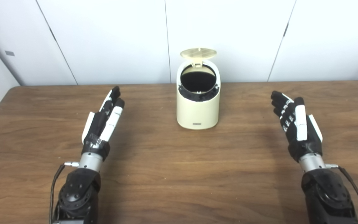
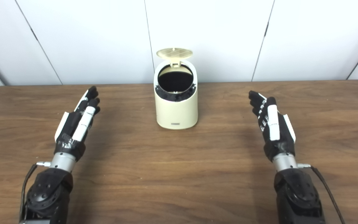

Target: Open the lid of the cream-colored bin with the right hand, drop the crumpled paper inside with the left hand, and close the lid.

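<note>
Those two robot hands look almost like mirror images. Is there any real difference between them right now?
The left hand lies to the left of the cream bin, the right hand to its right, each angled inward toward it. The left hand's fingertips reach a little farther up the table than the right hand's. Both are open, fingers stretched out, holding nothing and not touching the bin, whose lid stands open.

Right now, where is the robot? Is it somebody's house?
Probably not a house. It looks like a test room or lab: a bare wooden table, plain white wall panels behind, and just one cream-colored bin with its lid up between two open robot hands.
</note>
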Controlling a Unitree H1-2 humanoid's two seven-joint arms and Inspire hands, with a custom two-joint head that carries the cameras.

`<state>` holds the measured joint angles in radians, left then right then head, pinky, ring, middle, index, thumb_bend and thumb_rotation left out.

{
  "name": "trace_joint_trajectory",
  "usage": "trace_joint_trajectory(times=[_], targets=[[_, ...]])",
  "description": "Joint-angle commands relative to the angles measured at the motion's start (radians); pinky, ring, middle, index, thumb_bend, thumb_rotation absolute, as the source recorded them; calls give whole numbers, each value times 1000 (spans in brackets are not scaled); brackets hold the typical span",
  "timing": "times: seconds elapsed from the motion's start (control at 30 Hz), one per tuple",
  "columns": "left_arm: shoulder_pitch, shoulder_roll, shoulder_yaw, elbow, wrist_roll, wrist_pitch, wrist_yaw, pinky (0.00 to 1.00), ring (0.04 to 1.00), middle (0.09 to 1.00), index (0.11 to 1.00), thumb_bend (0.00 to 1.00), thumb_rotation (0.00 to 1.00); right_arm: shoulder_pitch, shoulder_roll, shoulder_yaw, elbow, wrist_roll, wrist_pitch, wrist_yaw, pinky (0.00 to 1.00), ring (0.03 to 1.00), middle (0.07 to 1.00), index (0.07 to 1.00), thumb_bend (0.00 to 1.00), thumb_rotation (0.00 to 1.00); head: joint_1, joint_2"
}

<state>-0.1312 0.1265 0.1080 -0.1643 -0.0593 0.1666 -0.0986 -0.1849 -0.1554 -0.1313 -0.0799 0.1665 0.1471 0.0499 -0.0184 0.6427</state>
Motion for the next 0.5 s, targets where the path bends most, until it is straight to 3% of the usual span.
trace_joint_trajectory(times=[0.0, 0.37, 0.47], targets=[[-5, -1, -2, -3, -16, -70, -1, 1000, 1000, 1000, 1000, 525, 974, -54, -18, 2, -42, -5, -35, 13, 964, 946, 919, 864, 599, 1000, -1, -1], [55, -55, 8, 59, -18, -151, 43, 1000, 1000, 1000, 1000, 521, 1000, -176, -72, 48, -18, -80, -6, 37, 1000, 998, 977, 953, 637, 1000, -6, -4], [68, -52, -1, 87, -8, -178, 42, 1000, 1000, 1000, 1000, 513, 1000, -217, -88, 74, -17, -122, -2, 42, 998, 988, 957, 920, 656, 1000, -4, -8]])
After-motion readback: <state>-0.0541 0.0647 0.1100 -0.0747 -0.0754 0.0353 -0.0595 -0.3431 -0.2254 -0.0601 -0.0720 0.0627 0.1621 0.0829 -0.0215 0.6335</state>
